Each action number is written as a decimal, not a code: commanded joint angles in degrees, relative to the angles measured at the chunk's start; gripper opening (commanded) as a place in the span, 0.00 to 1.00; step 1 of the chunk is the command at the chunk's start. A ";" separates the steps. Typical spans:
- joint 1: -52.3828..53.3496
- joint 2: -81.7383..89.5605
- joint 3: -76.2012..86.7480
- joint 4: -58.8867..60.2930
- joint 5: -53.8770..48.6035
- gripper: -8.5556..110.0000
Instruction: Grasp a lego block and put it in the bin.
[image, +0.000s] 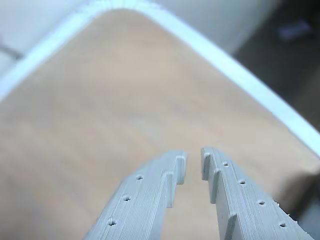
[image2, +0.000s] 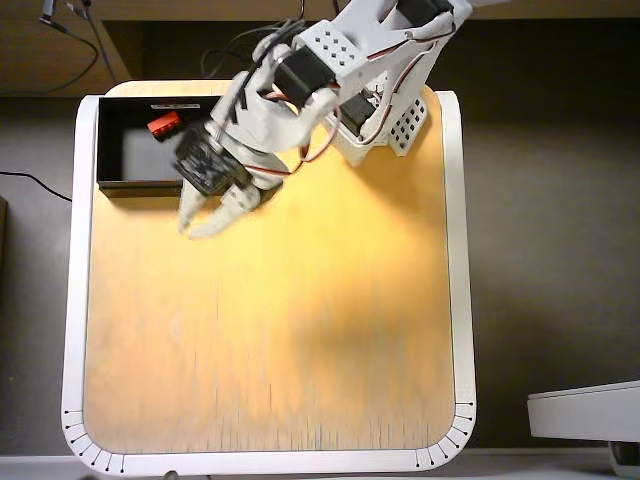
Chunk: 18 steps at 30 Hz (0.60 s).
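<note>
While we look down from the overhead view, we see the lego block (image2: 163, 125) lying inside the bin (image2: 128, 183), up near its far wall, a small red brick against the dark floor. Taking the board's centre as our clock, the bin sits out at about ten o'clock, tucked into that corner of the table (image2: 270, 340), whose pale wood top has a white rim with short black tick marks at the two near corners. We can read no brand, label or lettering on anything in either view.

Our gripper (image2: 210, 217) hangs just off the bin's near wall, at about eleven o'clock from the centre, its pale fingers (image2: 190, 214) pointing toward seven o'clock and blurred. From the wrist view we get the clearer look: the gripper (image: 193, 165) has its two grey ribbed fingers (image: 150, 200) slightly parted, a narrow gap between the tips and nothing held in it. Below them we see bare wood and the white rim curving round at twelve o'clock. The bin's dark corner shows blurred at the right edge of that wrist view, but no brick. Back at one o'clock on the board stands the arm's white base (image2: 385, 125), with red and black wires looping over it.
</note>
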 joint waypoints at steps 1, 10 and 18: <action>-8.26 4.13 -1.14 -2.29 -0.35 0.07; -22.94 6.86 -1.05 -2.11 -0.53 0.07; -33.84 13.18 2.90 -2.11 0.00 0.07</action>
